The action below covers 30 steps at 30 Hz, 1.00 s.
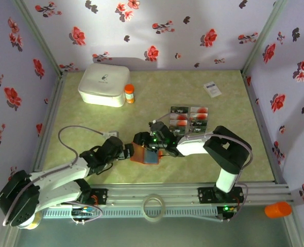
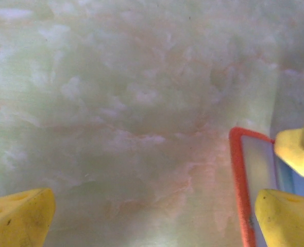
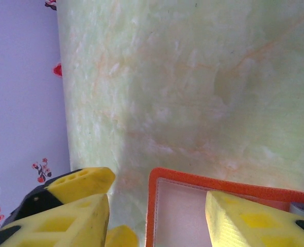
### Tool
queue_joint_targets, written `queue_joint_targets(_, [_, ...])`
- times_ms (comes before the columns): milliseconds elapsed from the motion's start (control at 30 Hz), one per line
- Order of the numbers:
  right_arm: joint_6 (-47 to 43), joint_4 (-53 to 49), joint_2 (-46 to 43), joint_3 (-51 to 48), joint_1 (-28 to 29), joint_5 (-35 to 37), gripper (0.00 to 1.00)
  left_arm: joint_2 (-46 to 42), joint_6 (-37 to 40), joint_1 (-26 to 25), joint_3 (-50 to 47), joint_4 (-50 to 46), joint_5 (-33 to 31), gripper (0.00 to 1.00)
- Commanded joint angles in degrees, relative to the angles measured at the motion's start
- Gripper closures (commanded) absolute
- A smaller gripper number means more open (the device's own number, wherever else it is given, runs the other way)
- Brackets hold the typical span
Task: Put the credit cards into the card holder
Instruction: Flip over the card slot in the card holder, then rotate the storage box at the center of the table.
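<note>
The card holder (image 1: 144,154) lies opened flat near the table's front middle, orange with a grey-blue panel. Several dark credit cards (image 1: 189,119) lie in a block behind and to the right of it. My left gripper (image 1: 126,151) is open wide at the holder's left edge. In the left wrist view its right finger (image 2: 288,216) sits over the card holder (image 2: 240,180), and its left finger is over bare table. My right gripper (image 1: 148,142) hangs over the holder from behind. Its jaws stand apart astride the orange rim of the card holder (image 3: 157,206), one finger (image 3: 250,221) over the pale panel. No card shows between them.
A white box (image 1: 104,84) and an orange-capped bottle (image 1: 129,93) stand at the back left. A white printed card (image 1: 212,89) lies at the back right. Flowered walls close three sides. A tape ring (image 1: 153,207) rests on the front rail.
</note>
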Motion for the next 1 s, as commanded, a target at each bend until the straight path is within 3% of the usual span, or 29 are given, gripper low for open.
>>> queue_joint_targets(0, [0.2,0.4,-1.4,-0.8,-0.3,0.8,0.47,2.0,2.6,-1.1,2.1,2.2,0.8,0.0])
queue_joint_targets(267, [0.4,0.9,-2.4,-1.7,-1.4,0.8,0.47,6.2,3.2,-2.4,2.5,3.6,0.2,0.0])
queue_joint_targets(433, [-2.5,-4.9,-8.0,-2.0,-5.0,0.7,0.47,8.0,3.2,-2.6,1.9,3.2,-1.2,0.0])
queue_joint_targets(567, [-12.5,-22.1,-15.5,1.5,-8.2,4.0,0.46,8.6,3.0,-2.6,1.5,3.2,-1.8,0.0])
queue_joint_targets(733, [-32.0,-50.9,-19.0,12.1,-10.0,17.7,0.45,9.1,3.3,-2.6,1.6,3.5,-1.9,0.0])
queue_joint_targets(867, [-47.2,-63.1,-17.2,17.9,-11.2,25.2,0.45,9.7,3.4,-2.6,1.6,3.8,-1.9,0.0])
queue_joint_targets(967, [-52.4,-68.4,-15.5,20.6,-12.3,29.4,0.45,10.1,3.4,-2.6,1.6,4.1,-1.9,0.0])
